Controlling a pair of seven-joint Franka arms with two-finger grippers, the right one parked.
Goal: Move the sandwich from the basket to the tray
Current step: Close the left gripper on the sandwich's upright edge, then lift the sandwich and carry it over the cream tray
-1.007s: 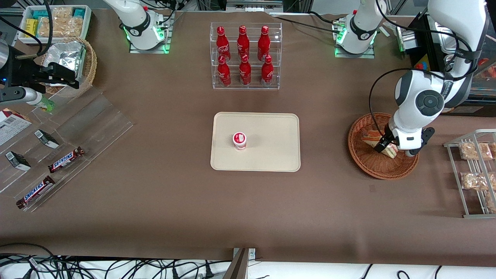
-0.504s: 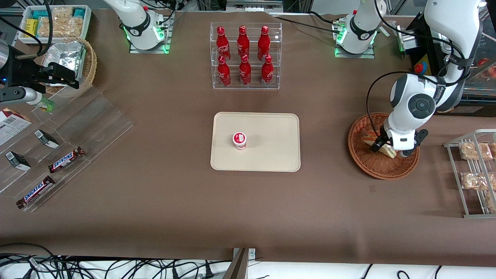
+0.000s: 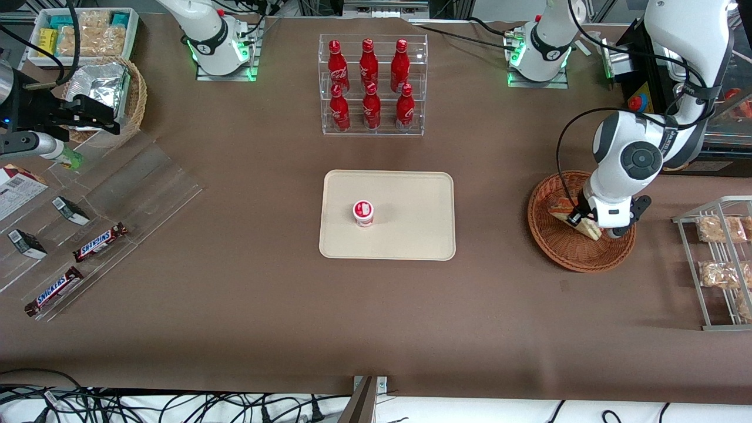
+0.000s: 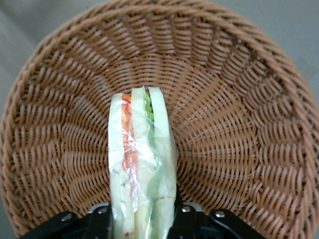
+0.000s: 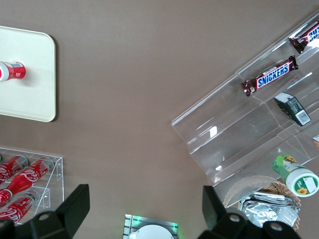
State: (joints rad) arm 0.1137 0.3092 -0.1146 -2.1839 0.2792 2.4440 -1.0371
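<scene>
Grasp stage: gripper (image 3: 581,222) sits low in the basket (image 3: 555,247), jaws clamped on the sandwich (image 4: 141,164), which stands on edge between them, not yet clear of the wicker. Next, I judge, comes a straight lift, then a carry to the tray (image 3: 411,235), setting down beside the cup (image 3: 363,212).

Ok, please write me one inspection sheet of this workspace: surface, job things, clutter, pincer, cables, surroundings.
Surface: brown table, nothing spilled.
Job's things: sandwich in the basket; tray carries one small red-and-white cup.
Clutter: bottle rack, Snickers bars, snack rack.
Pincer: left pincer in the basket, shut on the sandwich.
Cables: bundle at the table edge nearest the front camera.
Surroundings: two other white robot arms at the back of the table.
</scene>
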